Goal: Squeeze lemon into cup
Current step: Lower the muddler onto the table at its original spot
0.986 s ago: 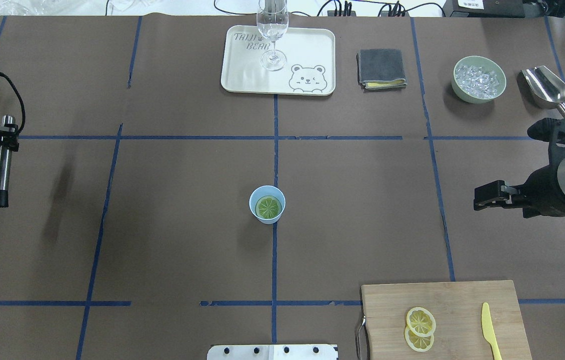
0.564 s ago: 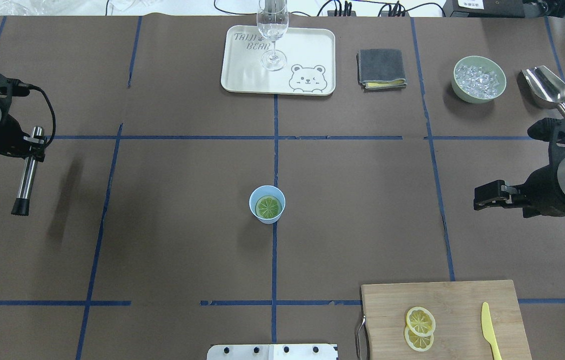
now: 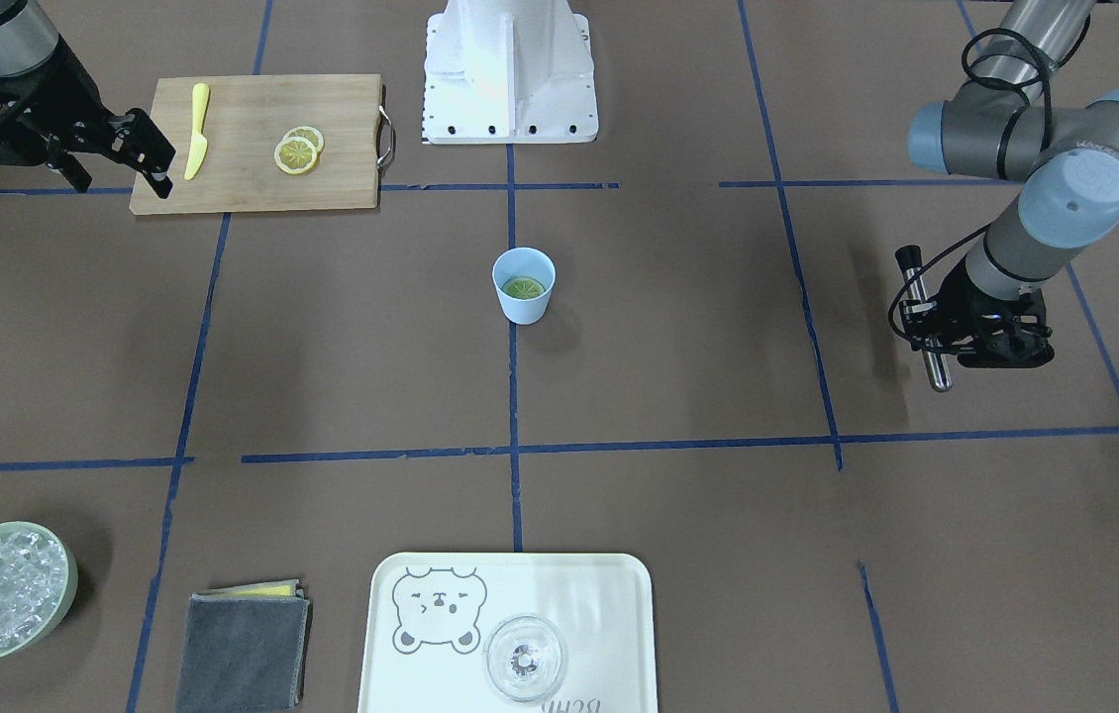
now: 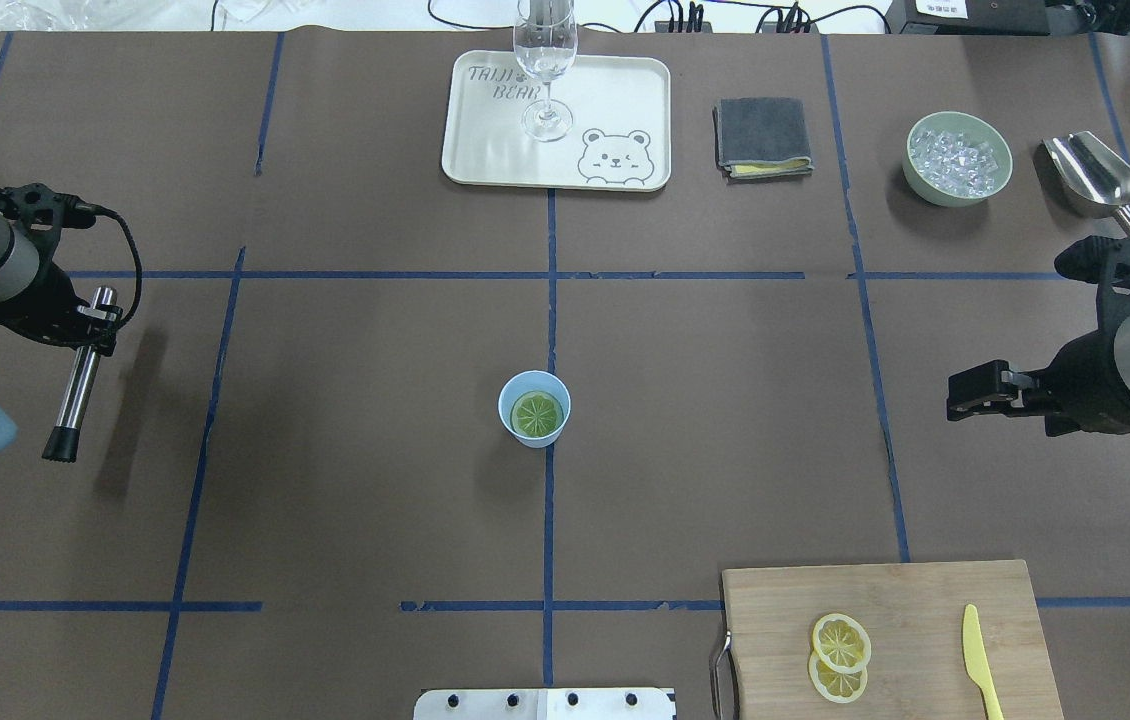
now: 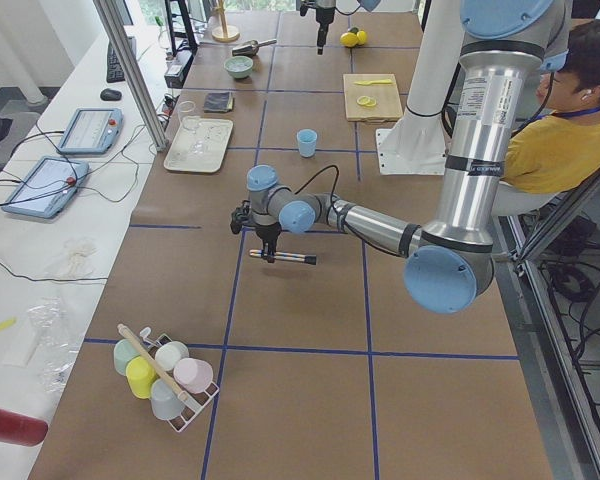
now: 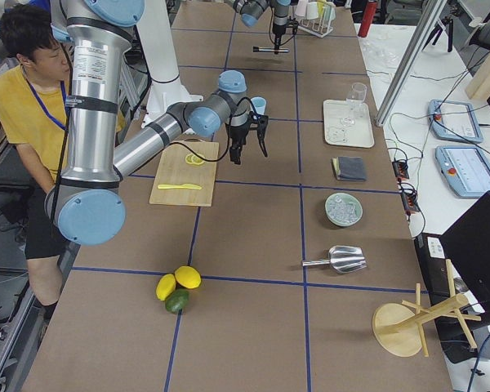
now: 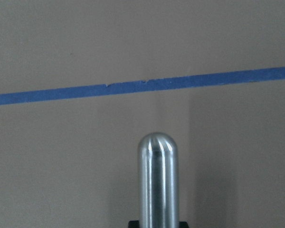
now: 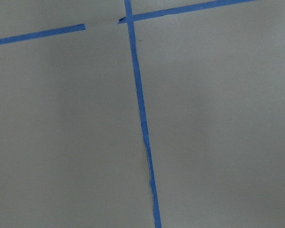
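Note:
The light-blue cup [image 4: 515,389] stands at the table's middle, also in the front view [image 3: 523,302]. One lemon slice [image 4: 537,414] lies flat inside it and looks greenish. Two more lemon slices [image 4: 841,642] overlap on the wooden cutting board [image 4: 905,590] at the near right. My left gripper [image 4: 93,332] is far left of the cup, shut on a steel muddler [image 4: 77,385] held above the table; its rounded end shows at the lower middle of the left wrist view [image 7: 157,185]. My right gripper [image 4: 970,392] hangs open and empty far right of the cup. The right wrist view shows only table and tape.
A cream tray [image 4: 615,110] with a clear wine glass [image 4: 545,70] sits at the far middle. A grey cloth [image 4: 763,137], a green bowl of ice [image 4: 958,158] and a metal scoop [image 4: 1090,175] lie far right. A yellow plastic knife [image 4: 977,660] lies on the board.
My left arm has moved rightward and nearer with the muddler, in from the table's left edge. The right arm, cup and slices have not moved.

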Controlling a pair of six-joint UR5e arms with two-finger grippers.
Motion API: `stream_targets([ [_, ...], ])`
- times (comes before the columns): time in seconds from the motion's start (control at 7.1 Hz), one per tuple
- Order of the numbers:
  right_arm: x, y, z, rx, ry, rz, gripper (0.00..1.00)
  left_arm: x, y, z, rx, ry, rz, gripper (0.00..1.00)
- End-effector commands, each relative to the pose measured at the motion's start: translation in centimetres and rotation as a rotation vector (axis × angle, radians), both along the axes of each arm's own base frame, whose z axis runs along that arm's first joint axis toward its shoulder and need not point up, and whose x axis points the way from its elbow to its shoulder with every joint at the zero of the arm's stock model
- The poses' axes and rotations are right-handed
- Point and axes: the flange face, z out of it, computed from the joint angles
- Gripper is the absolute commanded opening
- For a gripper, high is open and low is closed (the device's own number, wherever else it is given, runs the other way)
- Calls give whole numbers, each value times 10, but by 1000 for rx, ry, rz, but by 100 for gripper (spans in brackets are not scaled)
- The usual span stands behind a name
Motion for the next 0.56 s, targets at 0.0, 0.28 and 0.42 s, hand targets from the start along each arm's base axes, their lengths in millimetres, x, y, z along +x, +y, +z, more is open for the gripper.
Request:
stream_targets([
  [0.0, 0, 0, 0, -1, 0, -1, 100, 4, 6, 1, -54, 46, 31, 0],
  [0.28, 0, 0, 0, -1, 0, -1, 100, 4, 6, 7, -63, 39, 30, 0],
  [0.42, 0, 0, 0, -1, -2, 0, 100, 4, 6, 12, -71, 32, 28, 0],
])
